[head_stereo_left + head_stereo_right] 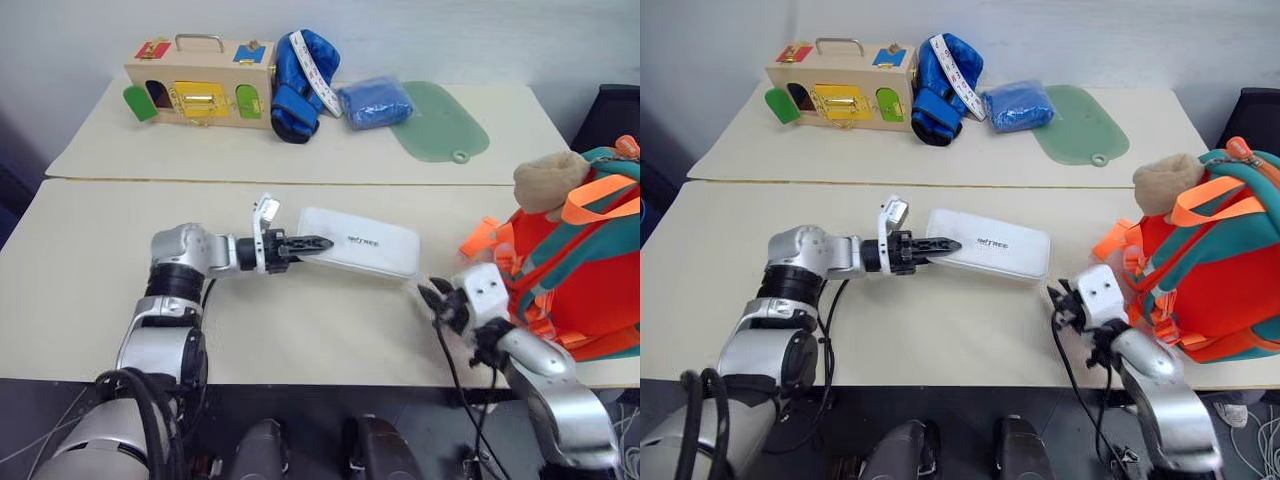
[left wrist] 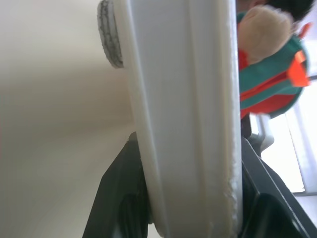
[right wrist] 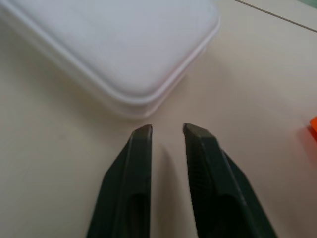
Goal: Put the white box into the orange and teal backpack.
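Cream tabletop (image 1: 300, 330), two boards butted, pale wall behind. Left gripper (image 1: 312, 243), frame centre: black fingers (image 2: 119, 198) clamped on the near-left end of the white box (image 1: 360, 242), one either side of it. White box: centre of frame, held up off the table, grey lettering up. Right gripper (image 1: 434, 294), lower right: fingers parted, grasping nothing, tips just short of the box's right corner. Orange and teal backpack (image 1: 575, 270), right edge, upright, beige plush toy (image 1: 548, 180) on top. Upper left: wooden box (image 1: 200, 82) with coloured doors; beside it blue bundle (image 1: 300, 85), blue pouch (image 1: 376, 103), green mat (image 1: 440, 122).
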{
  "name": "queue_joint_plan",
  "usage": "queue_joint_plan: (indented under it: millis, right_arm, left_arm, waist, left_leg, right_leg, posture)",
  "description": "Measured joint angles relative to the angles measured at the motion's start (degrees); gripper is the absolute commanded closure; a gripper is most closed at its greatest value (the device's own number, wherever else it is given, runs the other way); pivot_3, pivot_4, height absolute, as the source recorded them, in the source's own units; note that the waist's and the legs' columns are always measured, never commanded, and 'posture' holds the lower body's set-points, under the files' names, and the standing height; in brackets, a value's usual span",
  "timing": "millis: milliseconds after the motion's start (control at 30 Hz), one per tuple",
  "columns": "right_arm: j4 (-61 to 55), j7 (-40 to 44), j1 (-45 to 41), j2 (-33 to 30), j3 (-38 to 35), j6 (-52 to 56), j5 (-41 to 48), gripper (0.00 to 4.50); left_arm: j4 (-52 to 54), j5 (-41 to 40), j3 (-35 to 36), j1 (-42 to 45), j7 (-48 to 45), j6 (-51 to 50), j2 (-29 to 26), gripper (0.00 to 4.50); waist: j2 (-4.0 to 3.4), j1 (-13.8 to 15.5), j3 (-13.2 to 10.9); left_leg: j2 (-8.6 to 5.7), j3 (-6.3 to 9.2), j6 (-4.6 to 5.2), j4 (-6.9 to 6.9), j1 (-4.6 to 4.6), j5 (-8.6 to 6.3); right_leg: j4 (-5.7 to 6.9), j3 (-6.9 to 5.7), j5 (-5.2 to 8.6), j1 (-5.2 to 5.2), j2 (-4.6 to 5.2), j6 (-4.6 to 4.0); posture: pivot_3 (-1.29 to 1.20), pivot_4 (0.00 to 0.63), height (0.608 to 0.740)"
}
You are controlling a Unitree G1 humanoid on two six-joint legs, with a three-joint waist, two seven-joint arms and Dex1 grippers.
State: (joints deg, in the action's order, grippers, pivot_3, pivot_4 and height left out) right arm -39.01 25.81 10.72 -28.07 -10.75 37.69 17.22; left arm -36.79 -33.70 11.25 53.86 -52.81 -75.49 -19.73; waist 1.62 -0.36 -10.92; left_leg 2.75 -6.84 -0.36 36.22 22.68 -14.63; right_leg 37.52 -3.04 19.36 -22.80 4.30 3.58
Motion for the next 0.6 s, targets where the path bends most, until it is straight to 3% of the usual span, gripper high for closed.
queue_joint_plan:
  millis: [133, 233, 333, 433, 600]
  right_arm:
    - [-14.46, 4.35, 17.32, -0.51, -18.17, 6.52, 12.09, 1.05]
    - [-17.31, 4.87, 23.99, -0.51, -35.45, 8.87, 23.16, 0.09]
    - [-14.86, 2.22, 23.36, -2.51, -46.3, 9.87, 28.99, 0.04]
    - [-10.68, -1.49, 16.9, -5.87, -46.24, 10.95, 31.01, 0.04]
    - [1.09, -13.64, -4.97, -3.94, -35.42, 13.84, 35.51, 0.04]
  left_arm:
    - [10.27, -2.89, 3.66, -3.76, 2.52, -1.72, -0.55, 3.02]
    - [16.76, -4.65, 5.75, -6.01, 4.77, -1.9, -0.44, 3.02]
    - [21.58, -6.53, 6.93, -6.41, 6.44, -1.98, -0.18, 3.02]
    - [24.62, -8.32, 8.64, -6.37, 8.63, -1.89, 0.94, 3.02]
    - [25.36, -9.12, 8.76, -6.41, 11.19, -0.58, 2.03, 3.02]
  waist:
    - [0.0, 0.38, 0.0]
    - [0.15, 0.23, -0.06]
    - [0.26, -0.06, -0.1]
    - [0.26, -0.11, -0.1]
    - [0.21, -0.34, -0.12]
  left_leg:
    - [-0.03, 0.04, 0.03, 0.02, 0.0, 0.0]
    - [-0.06, 0.03, 0.06, 0.01, -0.26, -0.07]
    - [-0.04, -0.02, 0.24, -0.01, -0.33, -0.26]
    - [-0.05, -0.04, 0.26, -0.13, -0.36, -0.23]
    - [-0.04, -0.03, 0.04, -0.17, -0.23, 0.13]
  right_leg:
    - [-0.05, -0.01, 0.03, 0.1, 0.02, 0.01]
    - [-0.12, 0.02, -0.04, 0.37, 0.08, 0.11]
    - [-0.15, 0.05, -0.14, 0.39, 0.1, 0.0]
    - [-0.16, 0.07, -0.11, 0.34, 0.09, -0.06]
    - [-0.11, 0.07, -0.07, 0.16, 0.04, -0.09]
  posture:
    - [0.0, 0.15, 0.74]
    - [0.0, 0.15, 0.74]
    - [0.0, 0.15, 0.74]
    - [0.0, 0.15, 0.74]
    - [0.0, 0.15, 0.74]
